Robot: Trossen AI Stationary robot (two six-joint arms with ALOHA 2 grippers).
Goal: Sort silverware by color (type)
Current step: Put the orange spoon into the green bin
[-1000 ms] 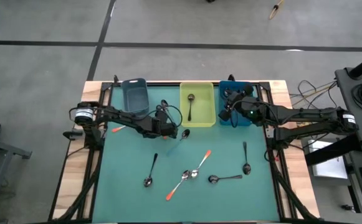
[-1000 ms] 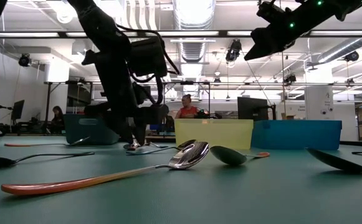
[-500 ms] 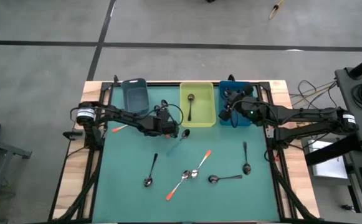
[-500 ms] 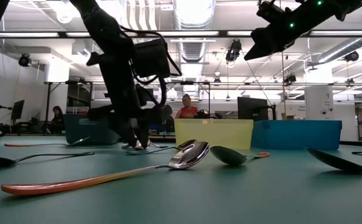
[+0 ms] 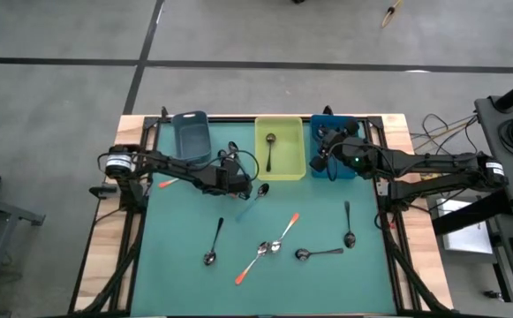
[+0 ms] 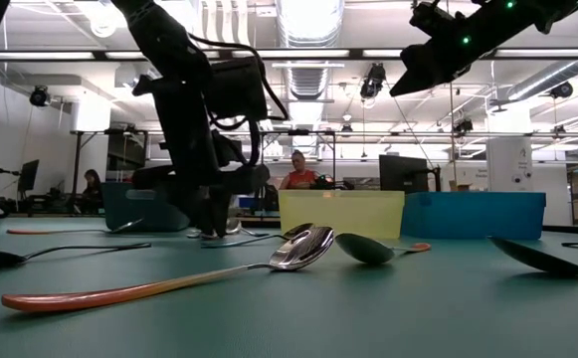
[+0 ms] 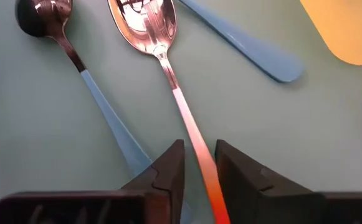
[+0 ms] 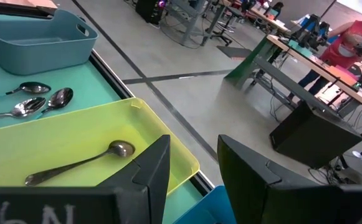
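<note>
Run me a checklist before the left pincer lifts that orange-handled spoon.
1. Left pincer straddles the handle of the orange-handled spoon: ok.
2. Jaws clamped on the handle: not ok, a gap shows on one side.
3. Blue-handled spoon clear of the grasp: not ok, its handle runs under one finger.
4. Right pincer out of the way, open above the blue bin: ok.
5. Which bin takes orange handles: cannot tell.

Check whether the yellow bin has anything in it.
Not empty. The yellow bin holds one dark-handled spoon, lying flat on its floor; the right wrist view shows the same single spoon.
</note>
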